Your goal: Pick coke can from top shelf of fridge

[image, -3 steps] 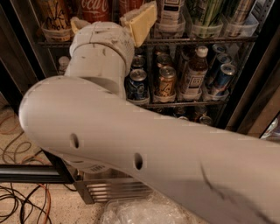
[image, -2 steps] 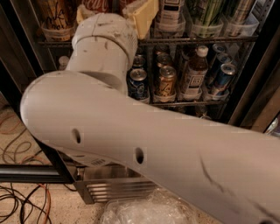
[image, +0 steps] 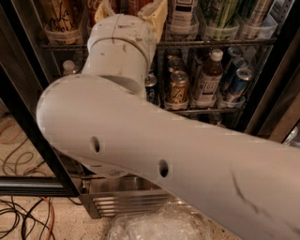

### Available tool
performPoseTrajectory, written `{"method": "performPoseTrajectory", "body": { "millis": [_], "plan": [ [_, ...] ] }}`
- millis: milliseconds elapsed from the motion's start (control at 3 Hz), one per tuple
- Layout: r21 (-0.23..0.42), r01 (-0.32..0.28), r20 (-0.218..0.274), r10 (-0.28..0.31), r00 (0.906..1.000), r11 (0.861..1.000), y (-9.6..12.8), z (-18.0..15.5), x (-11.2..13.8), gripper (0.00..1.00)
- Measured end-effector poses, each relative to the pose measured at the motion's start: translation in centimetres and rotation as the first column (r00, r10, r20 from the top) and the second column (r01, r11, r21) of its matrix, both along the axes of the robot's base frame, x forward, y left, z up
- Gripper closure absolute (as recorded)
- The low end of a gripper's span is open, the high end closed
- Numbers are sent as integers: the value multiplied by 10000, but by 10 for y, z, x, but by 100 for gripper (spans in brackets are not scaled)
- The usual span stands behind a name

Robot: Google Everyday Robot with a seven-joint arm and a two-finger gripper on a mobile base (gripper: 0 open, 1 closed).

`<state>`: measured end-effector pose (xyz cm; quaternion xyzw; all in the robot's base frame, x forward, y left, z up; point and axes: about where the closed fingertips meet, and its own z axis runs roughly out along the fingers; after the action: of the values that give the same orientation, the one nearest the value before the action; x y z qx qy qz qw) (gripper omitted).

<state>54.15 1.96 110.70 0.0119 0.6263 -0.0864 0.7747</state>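
Observation:
My white arm fills the middle of the camera view and reaches into the fridge. My gripper is at the top edge, at the height of the top shelf. Its yellowish fingers stand apart on either side of the red coke can. Only a sliver of the can shows above my wrist, so I cannot tell whether the fingers touch it. A brown can in a clear tray stands to the left on the same shelf.
More tall cans in clear trays stand to the right on the top shelf. The rack below holds a gold-orange can, a brown bottle and blue cans. The steel grille, cables and crumpled plastic lie low.
My arm has pushed up and deeper into the fridge. The fingers now flank the coke can, and my wrist hides most of it.

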Motion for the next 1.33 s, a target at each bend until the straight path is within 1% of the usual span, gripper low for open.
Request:
{"method": "performPoseTrajectory", "body": {
  "millis": [333,667,1000,1333],
  "plan": [
    [394,-230,-358,244,9991,9990,-3,-13,0,38],
    [614,-359,-716,403,9966,9975,-6,-25,2,37],
    [602,-518,-889,570,9944,9968,-7,-32,10,36],
    [380,-683,-855,714,9938,9969,-8,-31,26,36]
  ]
}}
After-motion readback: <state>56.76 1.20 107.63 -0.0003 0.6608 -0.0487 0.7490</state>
